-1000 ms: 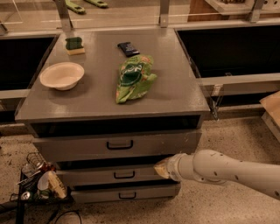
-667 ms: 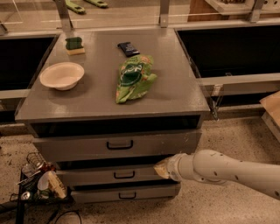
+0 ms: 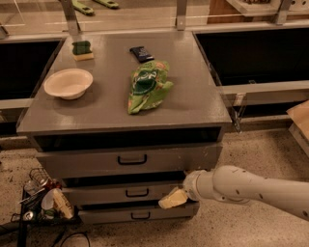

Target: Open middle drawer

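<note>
Hanging right of the middle drawer (image 3: 96, 196) handle (image 3: 137, 193), gripper (image 3: 166, 201) fingers (image 3: 175, 197) wide open.

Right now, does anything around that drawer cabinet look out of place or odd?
Nothing is spilled or broken. One oddity: the gripper sits at the right end of the middle drawer, well aside from its black handle. A crumpled green bag lies flat on the cabinet top.

We see a speckled floor (image 3: 260, 149), dark openings (image 3: 251, 53) flanking the grey cabinet (image 3: 193, 91) and metal posts (image 3: 181, 14) behind its back edge. The gripper (image 3: 173, 198) hangs low by its front right corner.
</note>
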